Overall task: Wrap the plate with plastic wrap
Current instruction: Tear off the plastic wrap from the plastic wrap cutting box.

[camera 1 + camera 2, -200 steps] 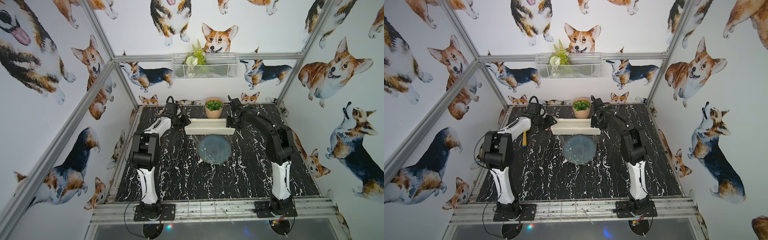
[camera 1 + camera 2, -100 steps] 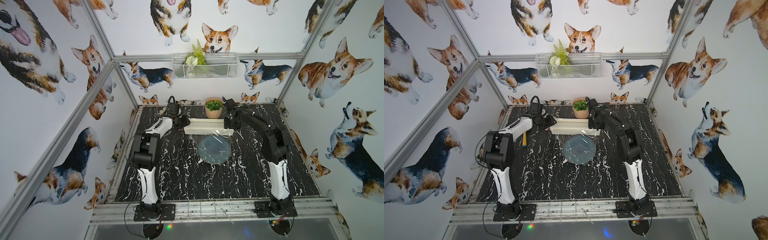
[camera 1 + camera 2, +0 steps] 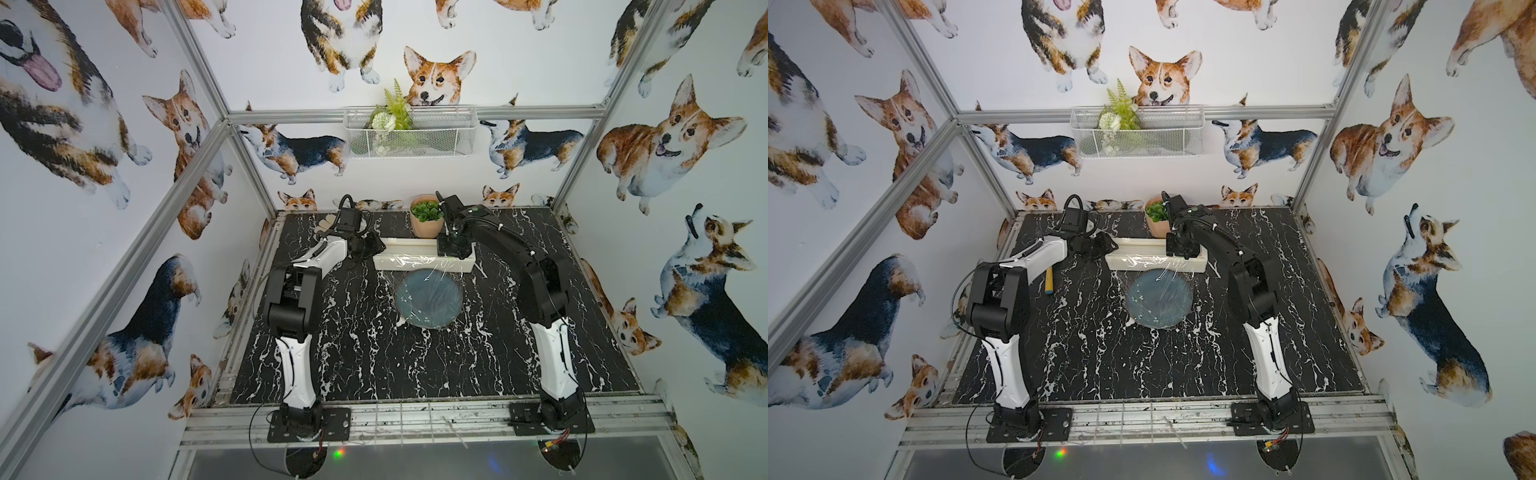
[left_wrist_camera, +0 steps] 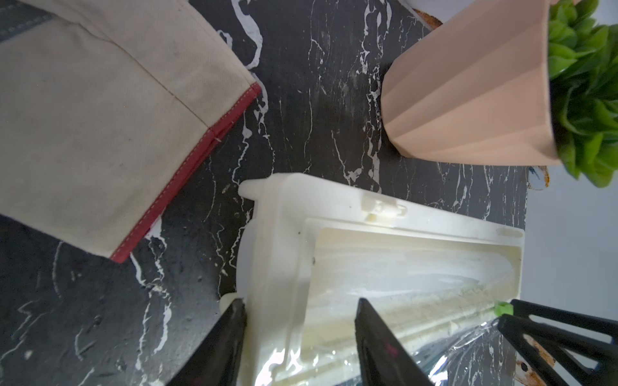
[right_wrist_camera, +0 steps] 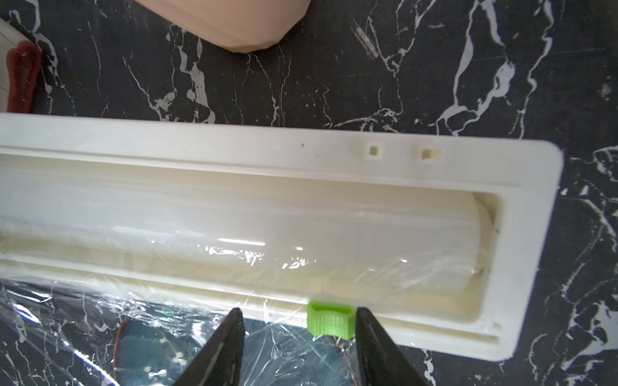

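The blue-grey plate (image 3: pixel 428 298) lies flat just in front of the cream dispenser box (image 3: pixel 415 259) in both top views, under a sheet of plastic wrap (image 3: pixel 419 266) still joined to the box. My left gripper (image 4: pixel 299 334) is open and straddles the box's left end (image 4: pixel 277 240), one finger outside it, one over the window. My right gripper (image 5: pixel 297 334) is open over the box's front edge, and the green slider (image 5: pixel 329 319) rests against one finger's inner face. Crinkled wrap (image 5: pixel 67 307) covers the plate (image 5: pixel 150 351) below.
A peach plant pot (image 3: pixel 426 218) stands right behind the box, close to my right wrist. A beige glove (image 4: pixel 100 117) lies behind the left gripper. A yellow-handled tool (image 3: pixel 1049 284) lies under the left arm. A wire basket (image 3: pixel 409 133) hangs on the back wall.
My right arm has shifted a little to the left along the dispenser. The left gripper has stayed at the box's left end.
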Action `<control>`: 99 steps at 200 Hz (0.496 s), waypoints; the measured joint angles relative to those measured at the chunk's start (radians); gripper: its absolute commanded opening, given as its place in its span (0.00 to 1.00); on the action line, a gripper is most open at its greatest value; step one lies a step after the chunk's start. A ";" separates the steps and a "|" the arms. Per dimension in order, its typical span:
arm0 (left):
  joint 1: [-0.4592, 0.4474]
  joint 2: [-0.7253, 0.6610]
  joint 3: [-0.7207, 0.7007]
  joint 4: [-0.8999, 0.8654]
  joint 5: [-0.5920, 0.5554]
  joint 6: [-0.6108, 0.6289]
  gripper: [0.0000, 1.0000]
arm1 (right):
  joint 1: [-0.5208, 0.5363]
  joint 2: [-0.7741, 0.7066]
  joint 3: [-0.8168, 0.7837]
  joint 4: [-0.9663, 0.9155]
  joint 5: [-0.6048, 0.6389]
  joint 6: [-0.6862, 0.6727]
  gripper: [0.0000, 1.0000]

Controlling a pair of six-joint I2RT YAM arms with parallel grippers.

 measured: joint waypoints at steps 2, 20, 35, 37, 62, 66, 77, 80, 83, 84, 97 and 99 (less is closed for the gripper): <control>0.000 0.000 0.000 0.001 0.000 0.000 0.54 | 0.000 0.001 0.002 0.000 -0.003 0.000 0.55; 0.000 -0.003 -0.006 0.007 0.009 -0.007 0.54 | 0.010 0.010 0.011 0.011 -0.032 0.014 0.55; 0.000 -0.006 -0.013 0.013 0.022 -0.014 0.54 | 0.019 0.017 0.018 0.021 -0.048 0.021 0.55; 0.000 -0.007 -0.013 0.014 0.022 -0.015 0.54 | 0.020 0.018 0.019 0.022 -0.050 0.021 0.55; 0.000 -0.017 -0.029 0.028 0.027 -0.027 0.54 | 0.035 0.035 0.034 0.036 -0.064 0.040 0.55; 0.000 -0.019 -0.032 0.029 0.027 -0.030 0.54 | 0.038 0.038 0.037 0.038 -0.066 0.042 0.55; 0.000 -0.026 -0.042 0.034 0.034 -0.034 0.54 | 0.047 0.044 0.046 0.043 -0.072 0.048 0.55; 0.000 -0.029 -0.045 0.035 0.034 -0.035 0.54 | 0.050 0.047 0.049 0.045 -0.073 0.050 0.55; 0.000 -0.030 -0.047 0.036 0.034 -0.037 0.54 | 0.053 0.050 0.053 0.046 -0.074 0.052 0.55; 0.000 -0.031 -0.047 0.037 0.034 -0.037 0.54 | 0.053 0.050 0.053 0.046 -0.074 0.052 0.55; 0.000 -0.036 -0.058 0.050 0.037 -0.040 0.54 | 0.060 0.059 0.066 0.048 -0.079 0.066 0.55; 0.000 -0.036 -0.060 0.052 0.037 -0.041 0.54 | 0.062 0.061 0.071 0.049 -0.081 0.068 0.55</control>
